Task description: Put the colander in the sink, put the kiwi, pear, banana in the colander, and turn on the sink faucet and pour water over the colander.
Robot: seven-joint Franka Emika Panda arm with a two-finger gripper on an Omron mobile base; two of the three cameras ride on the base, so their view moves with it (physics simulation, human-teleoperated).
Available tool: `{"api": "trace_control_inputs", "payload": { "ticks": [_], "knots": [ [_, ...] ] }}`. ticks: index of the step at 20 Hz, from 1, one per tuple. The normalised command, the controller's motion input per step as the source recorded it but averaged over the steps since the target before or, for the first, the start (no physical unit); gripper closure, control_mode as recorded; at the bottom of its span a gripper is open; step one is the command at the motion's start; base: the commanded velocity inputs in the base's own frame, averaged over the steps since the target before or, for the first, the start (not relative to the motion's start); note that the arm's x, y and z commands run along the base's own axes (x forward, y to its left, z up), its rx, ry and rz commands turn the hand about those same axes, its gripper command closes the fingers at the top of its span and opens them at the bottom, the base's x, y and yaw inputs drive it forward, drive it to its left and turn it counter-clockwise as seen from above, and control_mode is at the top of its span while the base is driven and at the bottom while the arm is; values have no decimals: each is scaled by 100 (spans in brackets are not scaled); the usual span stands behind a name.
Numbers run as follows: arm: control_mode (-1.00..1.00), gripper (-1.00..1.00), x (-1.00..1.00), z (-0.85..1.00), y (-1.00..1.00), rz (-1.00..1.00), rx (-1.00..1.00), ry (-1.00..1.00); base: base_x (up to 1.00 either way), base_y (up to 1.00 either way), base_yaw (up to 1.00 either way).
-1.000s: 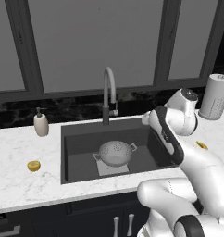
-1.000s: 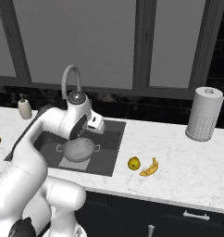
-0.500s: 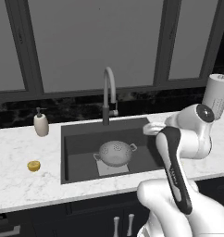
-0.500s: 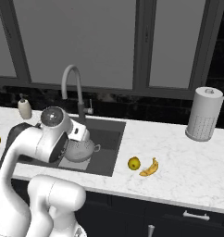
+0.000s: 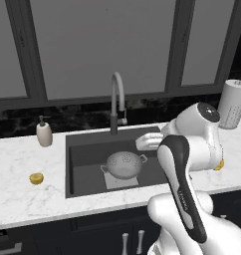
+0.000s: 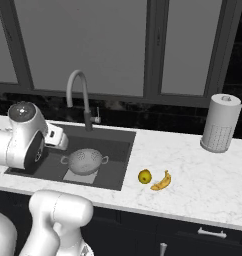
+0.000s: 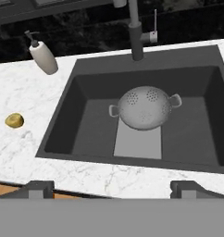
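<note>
The colander point(image 7: 144, 108) sits upright in the sink point(image 7: 90, 129), on the lighter plate on the basin floor, below and in front of the faucet point(image 5: 117, 102), and it holds no fruit yet. My hand point(image 7: 111, 189) hovers above the sink's near rim, its fingers spread wide and gripping nothing. The kiwi point(image 7: 14, 121) lies on the surface to the left of the sink, near the soap bottle point(image 7: 44, 58); the pear point(image 6: 145, 176) and the banana point(image 6: 161, 181) lie just beside each other on the surface right of the sink. I judge the kiwi light and firm but prone to roll, so I would close across its middle.
</note>
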Motion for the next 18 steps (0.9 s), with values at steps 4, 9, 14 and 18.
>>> {"api": "trace_control_inputs", "payload": {
  "ticks": [4, 9, 14, 18],
  "knots": [
    [-100, -100, -25, 0, 88, 1, -2, 3, 0, 0, 0],
    [-100, -100, -5, 0, 84, 0, -3, 2, 0, 0, 0],
    [-100, -100, 11, 0, 79, 0, -17, 10, 0, 0, 0],
    [-100, -100, 34, 0, 90, 1, -17, 22, 0, 0, 0]
  ]
}}
